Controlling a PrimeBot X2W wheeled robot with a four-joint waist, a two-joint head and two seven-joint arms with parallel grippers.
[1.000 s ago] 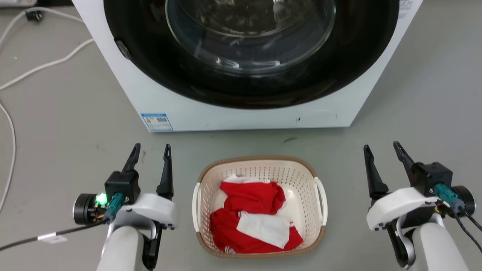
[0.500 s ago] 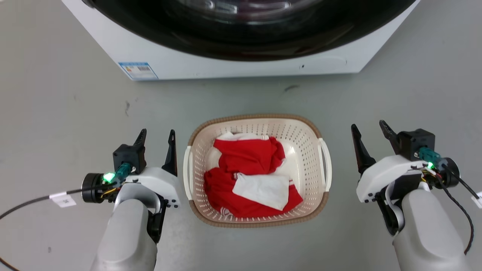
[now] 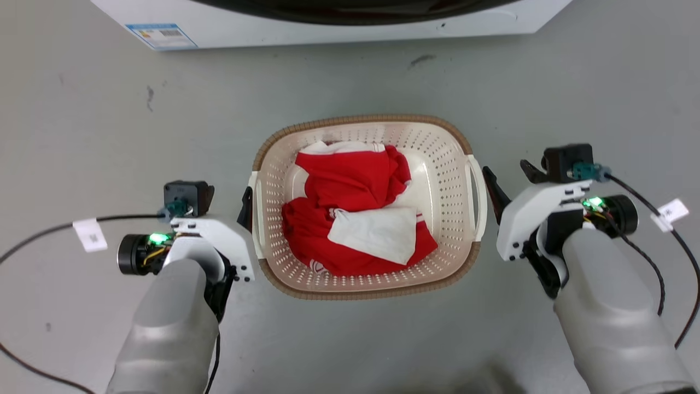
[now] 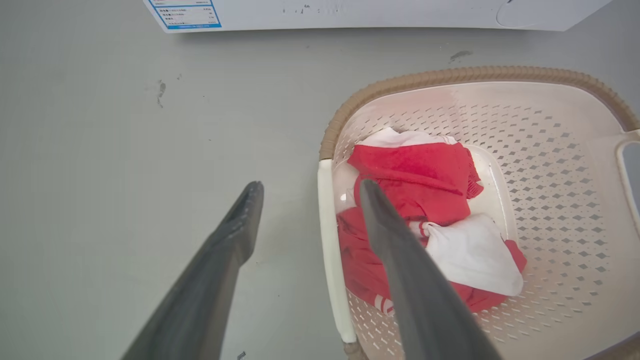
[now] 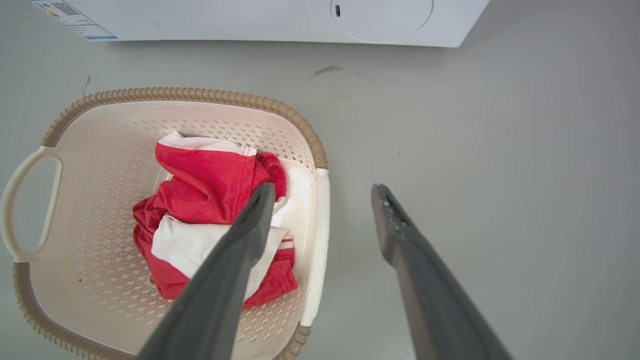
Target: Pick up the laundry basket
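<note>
A white washing machine [image 3: 328,27] edges the top of the frame, above a bare grey floor [image 3: 109,109]. The laundry basket [image 3: 361,118] sits on that floor at centre frame, well apart from the machine, with red and white clothes [image 3: 350,213] heaped inside.

Two pale forearms rise from the lower corners, one on either side of the basket, apparently so each can take one end for a level, two-sided lift. The left gripper [image 4: 310,186] stands wide, holding nothing. In its wrist view the basket's white left handle [image 4: 330,240] falls in the gap between the fingers. The right gripper [image 5: 324,190] mirrors it, equally wide and empty, bracketing the right handle [image 5: 316,240].

From the head view each inner finger lies just beside its handle. Whether any finger touches plastic cannot be told.

The basket appears not yet lifted. The next step is likely to bring the fingers round both handles and close them together, since an uneven grip could tip the load.
</note>
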